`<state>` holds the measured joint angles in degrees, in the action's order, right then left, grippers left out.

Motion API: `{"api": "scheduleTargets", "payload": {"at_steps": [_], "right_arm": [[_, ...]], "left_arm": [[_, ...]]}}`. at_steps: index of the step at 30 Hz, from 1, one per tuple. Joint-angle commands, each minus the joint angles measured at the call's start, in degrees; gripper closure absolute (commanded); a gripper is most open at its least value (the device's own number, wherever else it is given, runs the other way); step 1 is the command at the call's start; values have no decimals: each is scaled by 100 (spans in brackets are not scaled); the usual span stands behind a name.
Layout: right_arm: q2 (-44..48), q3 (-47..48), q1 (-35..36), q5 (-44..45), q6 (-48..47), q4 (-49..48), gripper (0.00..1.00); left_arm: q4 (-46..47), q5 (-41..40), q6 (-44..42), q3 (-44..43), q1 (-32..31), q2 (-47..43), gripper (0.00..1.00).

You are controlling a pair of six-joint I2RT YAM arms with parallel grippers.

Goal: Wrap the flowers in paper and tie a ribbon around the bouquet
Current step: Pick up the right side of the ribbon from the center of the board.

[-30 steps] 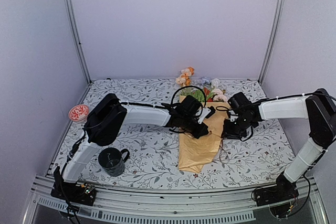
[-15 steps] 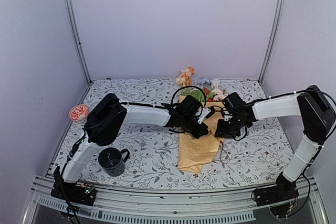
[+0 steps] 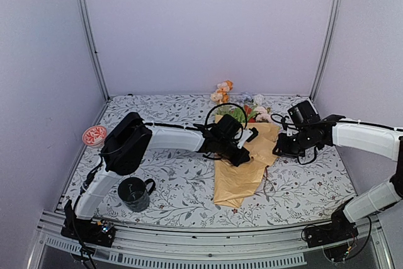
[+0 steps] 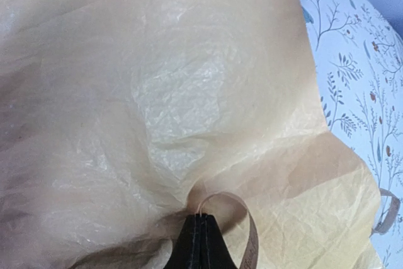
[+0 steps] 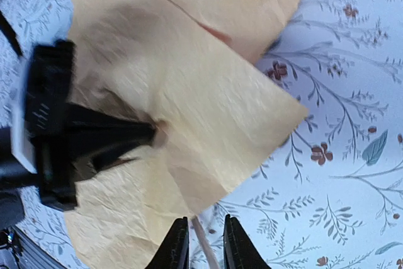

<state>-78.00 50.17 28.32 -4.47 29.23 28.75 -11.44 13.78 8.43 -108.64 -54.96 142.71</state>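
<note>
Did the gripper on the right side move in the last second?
Yes. The right gripper has mainly lifted, and still hovers beside the bouquet's right edge.

A leaf-and-flower printed tablecloth [image 3: 170,184] covers the table. From its centre, a black mug [image 3: 133,193] stands upright at 8 o'clock, its handle toward 3 o'clock. A small round red-and-white patterned dish [image 3: 94,135] sits at 9 o'clock, at the cloth's edge. Aluminium posts [image 3: 88,36] frame the pale walls.
</note>
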Motion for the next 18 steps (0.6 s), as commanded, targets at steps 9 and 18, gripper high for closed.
{"api": "scheduleTargets", "payload": {"at_steps": [9,18], "right_arm": [[-457,-1040,32,-702,334,-737,74],[-1336,-528,256,-266,364,-911,72]], "left_arm": [[-665,-50,-16,76,50,134,100],[-700,-33,-15,53,55,134,100]]}}
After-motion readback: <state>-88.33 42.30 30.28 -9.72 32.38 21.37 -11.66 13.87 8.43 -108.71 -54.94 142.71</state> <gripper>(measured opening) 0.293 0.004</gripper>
